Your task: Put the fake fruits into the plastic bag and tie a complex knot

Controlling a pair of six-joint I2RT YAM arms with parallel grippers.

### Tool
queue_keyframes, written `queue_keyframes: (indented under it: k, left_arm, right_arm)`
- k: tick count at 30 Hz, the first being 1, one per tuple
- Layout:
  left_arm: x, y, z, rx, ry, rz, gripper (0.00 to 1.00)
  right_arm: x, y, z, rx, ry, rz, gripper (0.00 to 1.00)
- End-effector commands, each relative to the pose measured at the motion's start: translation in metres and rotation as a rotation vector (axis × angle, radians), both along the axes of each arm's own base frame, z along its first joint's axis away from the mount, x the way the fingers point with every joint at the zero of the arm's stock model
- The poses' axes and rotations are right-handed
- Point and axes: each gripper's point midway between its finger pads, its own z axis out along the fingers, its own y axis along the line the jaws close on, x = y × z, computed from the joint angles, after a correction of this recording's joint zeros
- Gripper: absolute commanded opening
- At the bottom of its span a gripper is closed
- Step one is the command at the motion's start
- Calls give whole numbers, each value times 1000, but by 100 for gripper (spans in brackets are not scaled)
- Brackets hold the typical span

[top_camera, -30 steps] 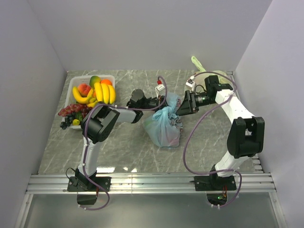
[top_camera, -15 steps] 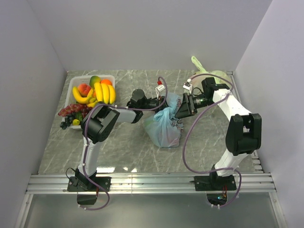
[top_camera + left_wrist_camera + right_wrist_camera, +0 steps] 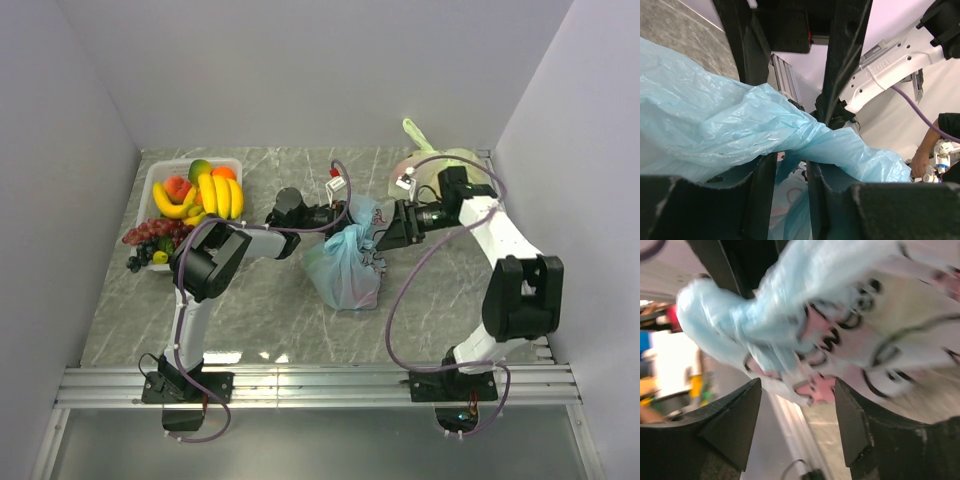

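Note:
The light-blue plastic bag (image 3: pixel 343 268) stands bulging at the table's middle, its top bunched between both grippers. My left gripper (image 3: pixel 346 214) lies on its side at the bag's upper left. In the left wrist view (image 3: pixel 790 165) its jaws are nearly closed on a strand of the bag's ear (image 3: pixel 805 135). My right gripper (image 3: pixel 384 234) is open at the bag's upper right. In the right wrist view (image 3: pixel 797 412) the printed bag (image 3: pixel 840 315) fills the view just ahead of it, blurred. Fake fruits (image 3: pixel 205 190) fill a tray; grapes (image 3: pixel 150 240) hang over its edge.
A white tray (image 3: pixel 156 178) with bananas, peach and orange stands at the far left. A pale yellow-green tied bag (image 3: pixel 442 163) lies at the far right, behind my right arm. Walls close the table on three sides.
My right gripper moved in toward the bag's top, then drew back a little to the right and lower. The left arm and the bag have hardly moved.

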Motion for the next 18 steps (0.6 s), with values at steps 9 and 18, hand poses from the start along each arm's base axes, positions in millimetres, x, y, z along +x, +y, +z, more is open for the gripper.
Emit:
queue_keyframes:
  k: [9, 18]
  left_arm:
    - [-10, 7, 19, -64, -71, -39, 35]
    - [-14, 9, 19, -68, -63, -49, 36]
  right_arm:
    - [29, -30, 27, -149, -809, -32, 67]
    - [18, -7, 35, -122, -1224, 4, 64]
